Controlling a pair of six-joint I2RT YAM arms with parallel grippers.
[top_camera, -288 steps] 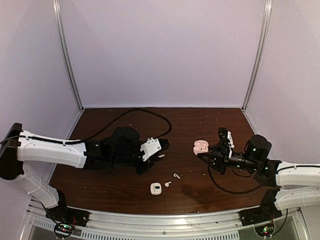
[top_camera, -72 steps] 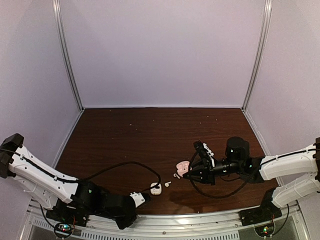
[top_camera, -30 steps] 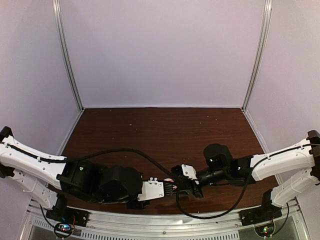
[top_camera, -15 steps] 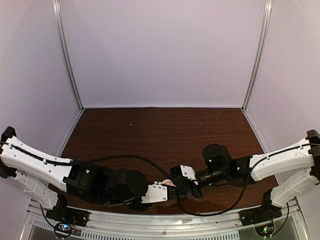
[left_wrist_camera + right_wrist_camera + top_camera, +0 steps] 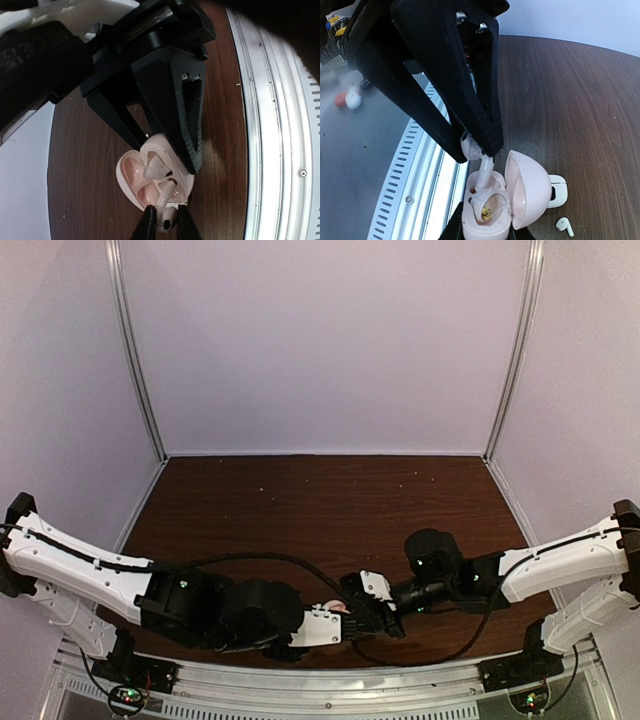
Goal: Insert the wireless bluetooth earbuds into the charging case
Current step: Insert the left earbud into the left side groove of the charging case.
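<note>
My right gripper [image 5: 487, 227] is shut on the base of an open pale pink hinged case [image 5: 527, 187], held well above the table. My left gripper [image 5: 165, 222] is shut on a white earbud [image 5: 166, 192] by its head. The earbud's stem points into one well of the pink case [image 5: 131, 172]. A translucent whitish piece [image 5: 487, 207] sits in the other well. The small white charging case [image 5: 556, 190] lies on the table behind the pink one, with a second white earbud [image 5: 564, 225] loose beside it. In the top view both grippers meet at the near centre [image 5: 350, 614].
The ribbed metal rail of the table's near edge [image 5: 270, 125] runs close beside both grippers, also in the right wrist view [image 5: 415, 165]. A black cable [image 5: 270, 560] loops over the left arm. Lilac walls stand behind and to both sides.
Over the last second my left gripper has edged right with the earbud, closer to the pink case. The right gripper has held almost still. Earlier both arms came in to the near centre.
</note>
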